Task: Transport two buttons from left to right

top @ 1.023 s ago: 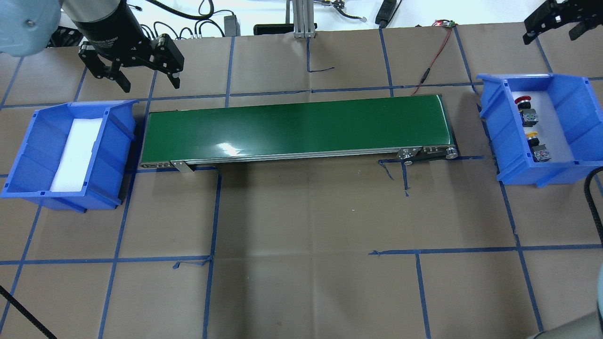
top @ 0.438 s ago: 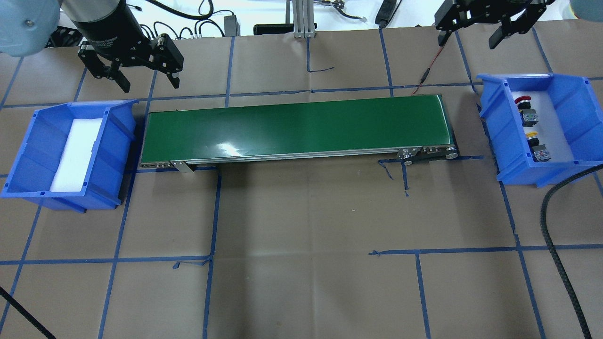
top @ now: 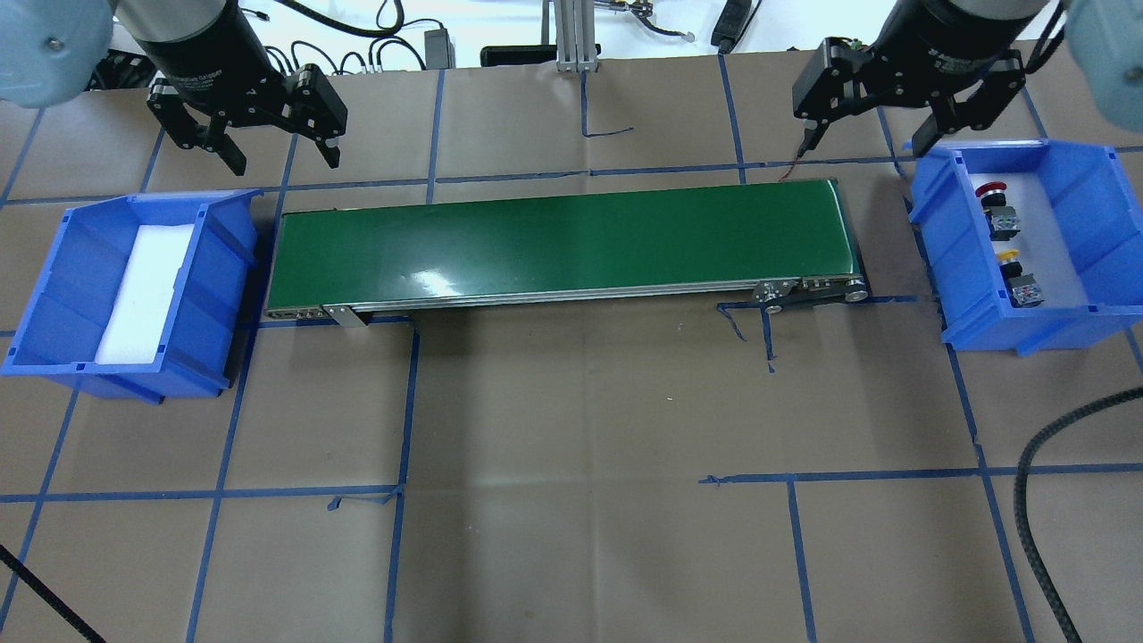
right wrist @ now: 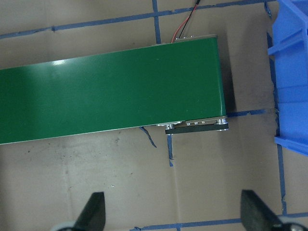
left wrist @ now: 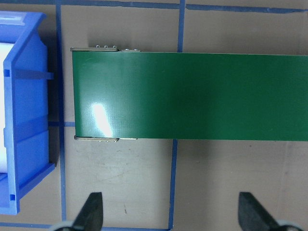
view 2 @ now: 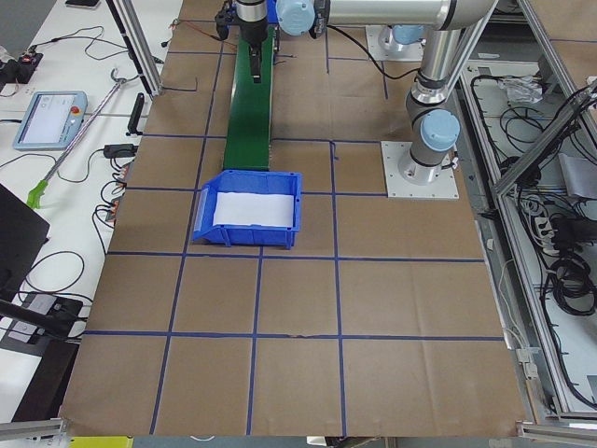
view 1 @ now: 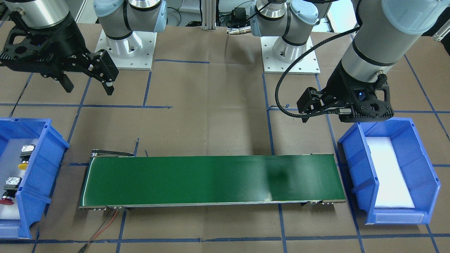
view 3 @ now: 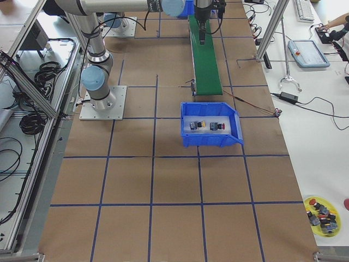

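Note:
Both buttons lie in the blue bin [top: 1085, 201] at the table's right end. The red button [top: 991, 189] is at the far side and the yellow button [top: 1009, 257] nearer, each on a black-and-grey body. In the front-facing view the yellow button [view 1: 23, 165] and red button [view 1: 7, 201] show in the same bin. My right gripper [top: 863, 143] hangs open and empty above the table, behind the conveyor's right end and just left of that bin. My left gripper [top: 284, 156] hangs open and empty behind the conveyor's left end.
A green conveyor belt [top: 563, 241] runs across the middle between the two bins. The left blue bin [top: 54, 268] holds only a white foam pad [top: 147, 290]. A red-and-black wire [top: 826, 103] leads to the belt's far right corner. A black cable [top: 1036, 500] loops at lower right.
My right arm has swung in from the far right corner, leftward and higher, to behind the conveyor's right end. The left arm and both buttons have stayed put.

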### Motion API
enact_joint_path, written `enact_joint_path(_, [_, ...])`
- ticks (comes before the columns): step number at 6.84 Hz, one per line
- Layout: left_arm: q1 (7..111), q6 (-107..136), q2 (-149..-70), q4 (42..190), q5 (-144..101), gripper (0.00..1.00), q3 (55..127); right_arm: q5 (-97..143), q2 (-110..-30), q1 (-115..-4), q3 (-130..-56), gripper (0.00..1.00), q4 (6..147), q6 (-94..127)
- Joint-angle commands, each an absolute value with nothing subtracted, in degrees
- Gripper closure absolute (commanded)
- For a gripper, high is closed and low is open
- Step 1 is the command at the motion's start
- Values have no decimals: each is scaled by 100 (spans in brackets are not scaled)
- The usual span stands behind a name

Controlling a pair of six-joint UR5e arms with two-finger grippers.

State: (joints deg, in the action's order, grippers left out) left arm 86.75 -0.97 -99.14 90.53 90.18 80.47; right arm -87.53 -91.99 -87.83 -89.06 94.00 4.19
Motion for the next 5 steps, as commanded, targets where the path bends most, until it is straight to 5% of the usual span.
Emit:
enact_joint_path(1, [8675,-97,-9914,9053,9018,0,8051,-8807,-9448,-8798,-9193,0,9457,448])
enact_joint_path(5, [8675,-97,-9914,9053,9018,0,8042,-8736,-9255,-8807,-9176,0,9527,396])
